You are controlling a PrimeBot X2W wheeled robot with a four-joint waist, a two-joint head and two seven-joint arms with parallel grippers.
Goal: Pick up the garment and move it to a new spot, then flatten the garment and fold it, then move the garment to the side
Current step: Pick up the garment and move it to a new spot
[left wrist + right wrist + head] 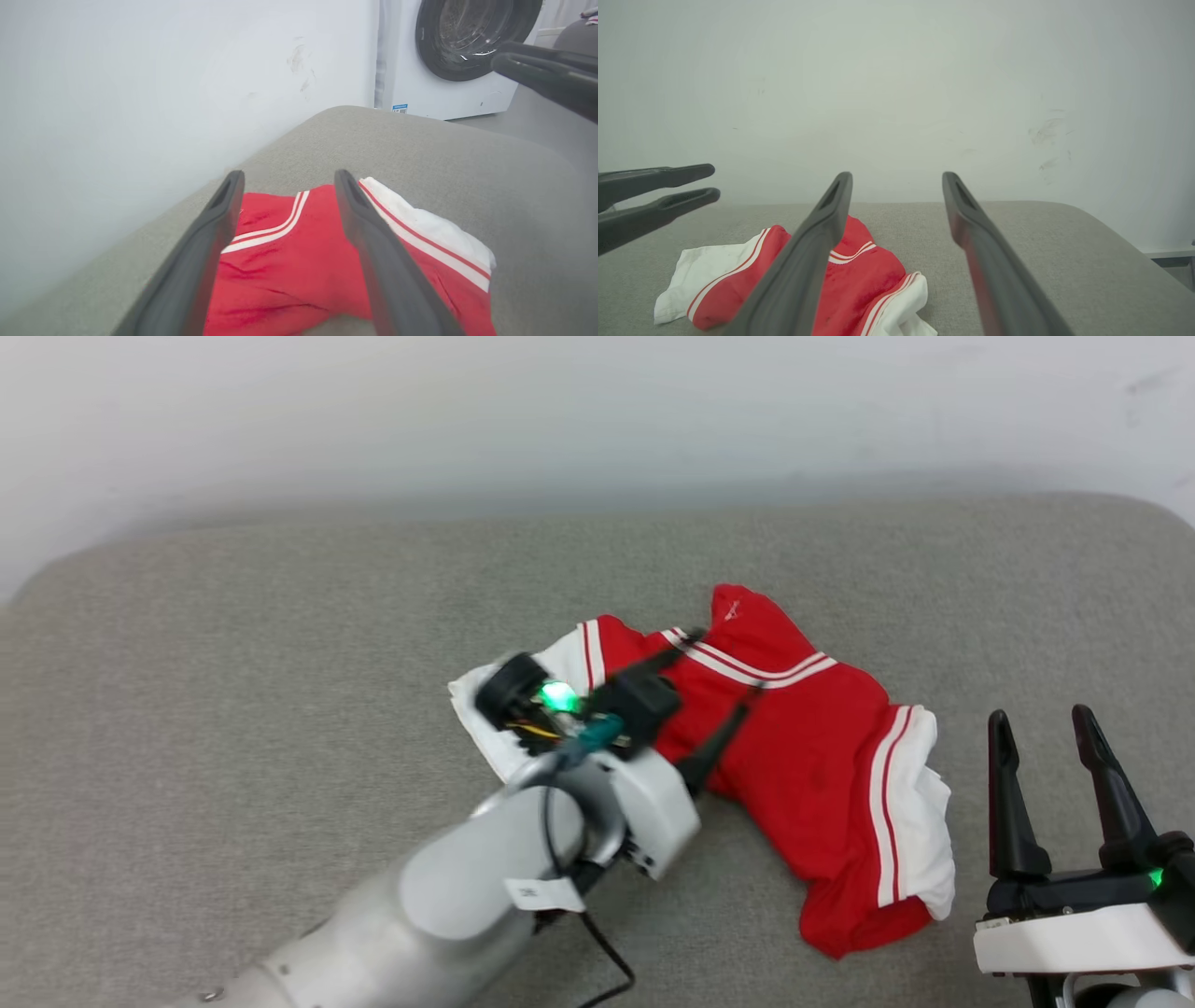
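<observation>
The garment, a red T-shirt with white sleeve ends and red-and-white stripe trim, lies crumpled on the grey cushioned surface. My left gripper hangs over its left half, fingers spread open and pointing toward the collar stripes, gripping nothing. From the left wrist, the red cloth shows below and between the open left gripper. My right gripper stands open at the lower right, just right of the white sleeve and apart from it. Seen from the right wrist, the garment lies beyond the open right gripper, with the left gripper at the left edge.
A pale wall runs along the far edge of the surface. A white washing machine with a dark round door stands past the surface's end. My right gripper crosses the upper right of the left wrist view. Bare grey surface lies left of the garment.
</observation>
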